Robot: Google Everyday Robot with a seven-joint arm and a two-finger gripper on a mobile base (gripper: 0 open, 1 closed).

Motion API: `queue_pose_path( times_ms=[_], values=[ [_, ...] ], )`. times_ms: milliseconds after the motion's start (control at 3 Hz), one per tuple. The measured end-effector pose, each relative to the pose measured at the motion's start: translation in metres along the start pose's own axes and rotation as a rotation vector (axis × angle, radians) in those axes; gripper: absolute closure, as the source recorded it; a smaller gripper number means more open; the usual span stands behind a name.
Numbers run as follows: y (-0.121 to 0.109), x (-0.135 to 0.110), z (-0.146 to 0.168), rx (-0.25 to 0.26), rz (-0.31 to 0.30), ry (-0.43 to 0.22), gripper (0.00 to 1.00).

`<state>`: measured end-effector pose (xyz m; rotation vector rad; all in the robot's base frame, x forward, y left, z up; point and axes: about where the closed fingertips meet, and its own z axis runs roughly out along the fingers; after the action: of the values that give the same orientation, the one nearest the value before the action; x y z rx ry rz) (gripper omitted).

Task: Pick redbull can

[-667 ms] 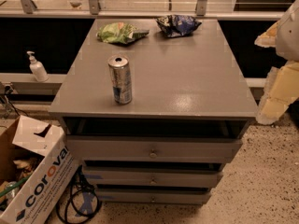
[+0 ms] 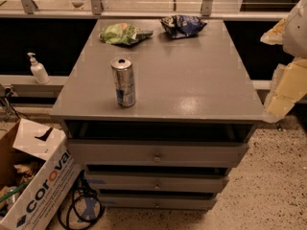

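The can (image 2: 123, 82) is standing upright on the front-left part of the table (image 2: 192, 80), well apart from the green bag (image 2: 123, 33) and blue bag (image 2: 182, 25) lying at the far edge. The gripper (image 2: 288, 85) is hovering off the table's right side, away from the can; it is open

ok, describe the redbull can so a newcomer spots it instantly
Start at the grey drawer cabinet. On its top, the redbull can stands upright towards the front left, apart from the green snack bag and dark blue snack bag at the back. It's the only tall silver-and-blue cylinder; the gripper is beside the right edge.
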<state>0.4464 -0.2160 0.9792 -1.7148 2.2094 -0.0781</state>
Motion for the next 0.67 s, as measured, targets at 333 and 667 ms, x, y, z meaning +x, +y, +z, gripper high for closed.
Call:
queue_pose_path(
  times_ms=[333,667],
  values=[
    [-0.024,-0.013,0.019,-0.002,-0.005,-0.082,0.0],
    [-0.042,-0.034,0.053,-0.021,-0.012,-0.182,0.0]
  ],
)
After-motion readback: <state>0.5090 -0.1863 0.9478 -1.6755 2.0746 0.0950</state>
